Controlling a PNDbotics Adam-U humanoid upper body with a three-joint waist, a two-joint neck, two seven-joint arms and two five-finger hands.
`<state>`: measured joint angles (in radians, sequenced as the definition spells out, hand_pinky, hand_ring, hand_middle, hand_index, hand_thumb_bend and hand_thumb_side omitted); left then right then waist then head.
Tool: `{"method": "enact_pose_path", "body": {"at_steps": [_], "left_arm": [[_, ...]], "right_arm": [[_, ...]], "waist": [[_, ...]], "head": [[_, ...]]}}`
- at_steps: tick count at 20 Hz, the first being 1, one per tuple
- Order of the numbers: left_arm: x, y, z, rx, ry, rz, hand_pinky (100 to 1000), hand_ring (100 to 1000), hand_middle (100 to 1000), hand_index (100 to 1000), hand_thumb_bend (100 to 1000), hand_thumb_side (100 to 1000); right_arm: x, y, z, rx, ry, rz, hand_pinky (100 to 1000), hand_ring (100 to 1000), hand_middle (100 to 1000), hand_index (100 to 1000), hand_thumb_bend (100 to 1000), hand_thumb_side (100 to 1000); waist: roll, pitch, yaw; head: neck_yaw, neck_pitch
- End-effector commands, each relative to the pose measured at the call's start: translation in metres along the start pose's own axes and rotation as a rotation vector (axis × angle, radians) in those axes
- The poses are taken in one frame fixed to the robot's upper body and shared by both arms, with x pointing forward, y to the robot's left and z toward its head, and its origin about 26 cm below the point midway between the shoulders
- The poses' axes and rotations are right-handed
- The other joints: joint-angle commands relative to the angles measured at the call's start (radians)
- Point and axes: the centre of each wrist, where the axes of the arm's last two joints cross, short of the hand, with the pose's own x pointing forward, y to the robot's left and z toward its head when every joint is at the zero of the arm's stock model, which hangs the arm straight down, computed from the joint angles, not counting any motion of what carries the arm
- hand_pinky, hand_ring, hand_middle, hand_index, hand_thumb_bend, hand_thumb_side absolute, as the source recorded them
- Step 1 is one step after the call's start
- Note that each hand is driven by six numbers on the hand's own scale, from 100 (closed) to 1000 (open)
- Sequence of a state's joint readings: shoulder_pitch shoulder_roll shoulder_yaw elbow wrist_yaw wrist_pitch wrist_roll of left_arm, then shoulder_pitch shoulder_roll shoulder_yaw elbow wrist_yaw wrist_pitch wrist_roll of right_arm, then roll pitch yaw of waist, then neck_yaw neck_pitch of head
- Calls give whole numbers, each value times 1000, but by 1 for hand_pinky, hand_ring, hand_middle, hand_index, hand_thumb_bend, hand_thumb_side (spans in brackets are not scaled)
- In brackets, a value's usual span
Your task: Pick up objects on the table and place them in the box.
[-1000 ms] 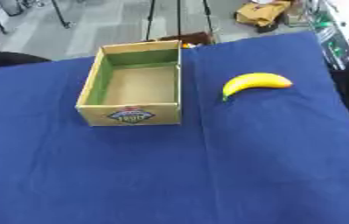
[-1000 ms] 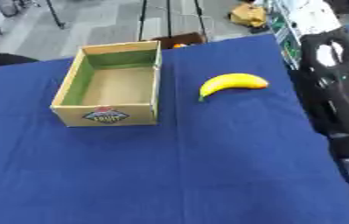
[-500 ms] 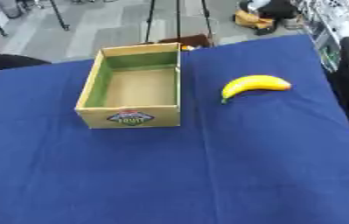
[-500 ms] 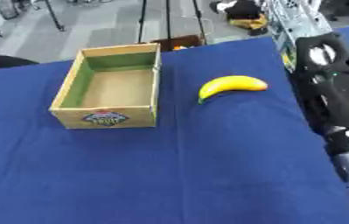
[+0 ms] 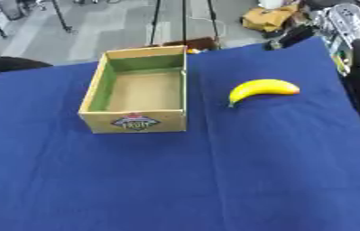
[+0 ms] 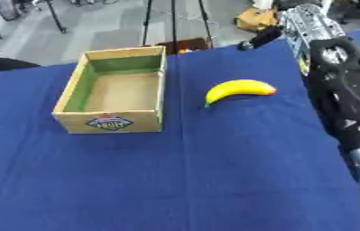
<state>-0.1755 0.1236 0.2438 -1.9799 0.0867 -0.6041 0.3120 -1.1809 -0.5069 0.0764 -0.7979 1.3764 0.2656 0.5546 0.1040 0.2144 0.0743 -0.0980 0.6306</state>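
Banana (image 5: 262,88): lying on the blue cloth (image 5: 179,180), well right of the box (image 5: 138,95), outside it, untouched.
Box: sitting open, nothing showing inside.
Right arm (image 6: 344,94): lowering along the right edge; its hand is not showing, so apart or together cannot be told.
Left hand: not showing.
Doing it well: judging from this, coming down over the banana's middle, closing across its curve, lifting clear of the box wall.
Change: arm is reaching farther in than a second ago; banana and box are keeping their places.
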Motion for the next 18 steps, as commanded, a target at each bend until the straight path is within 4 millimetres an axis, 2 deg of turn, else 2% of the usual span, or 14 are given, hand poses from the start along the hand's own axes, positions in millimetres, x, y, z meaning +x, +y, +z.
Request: {"method": "enact_pose_path", "body": {"at_steps": [1,5,7,8,12,16,17,18], "left_arm": [[5,0,-7,-15,-27,2,448,867,878,796,100,1000],[5,0,-7,-15,-26,4,447,867,878,796,100,1000],[5,0,-7,-14,-26,5,447,867,878,796,100,1000],[5,0,-7,-14,-26,5,447,868,878,796,100,1000],[5,-1,-7,-13,-26,7,446,868,879,796,100,1000],[5,-1,-7,-13,-26,8,446,868,878,796,100,1000],[5,-1,-7,-13,-26,8,446,868,878,797,100,1000],[5,-1,-7,-14,-26,9,447,868,878,797,100,1000]], "right_arm": [[-13,-15,0,21,33,-4,794,997,942,1000,782,575],[-12,-13,-2,85,27,0,793,992,935,990,685,563],[-11,-12,-1,104,21,3,791,996,933,981,565,514],[-11,-12,-1,109,18,3,787,999,930,978,456,487],[-9,-9,-2,116,4,-20,778,1000,936,993,256,452],[-9,-5,-4,152,-16,-52,793,1000,960,1000,188,433],[-9,-4,-4,161,-21,-58,806,1000,969,1000,129,442],[-8,-4,-4,171,-27,-65,815,1000,969,1000,116,436]], "waist": [[-3,-21,-1],[-1,-19,-2],[-1,-19,-1],[0,-18,-1],[1,-17,-1],[2,-16,-1],[2,-16,-1],[2,-16,-1]], "head": [[3,-13],[3,-14],[3,-15],[3,-15],[2,-16],[2,-16],[2,-16],[2,-17]]}}
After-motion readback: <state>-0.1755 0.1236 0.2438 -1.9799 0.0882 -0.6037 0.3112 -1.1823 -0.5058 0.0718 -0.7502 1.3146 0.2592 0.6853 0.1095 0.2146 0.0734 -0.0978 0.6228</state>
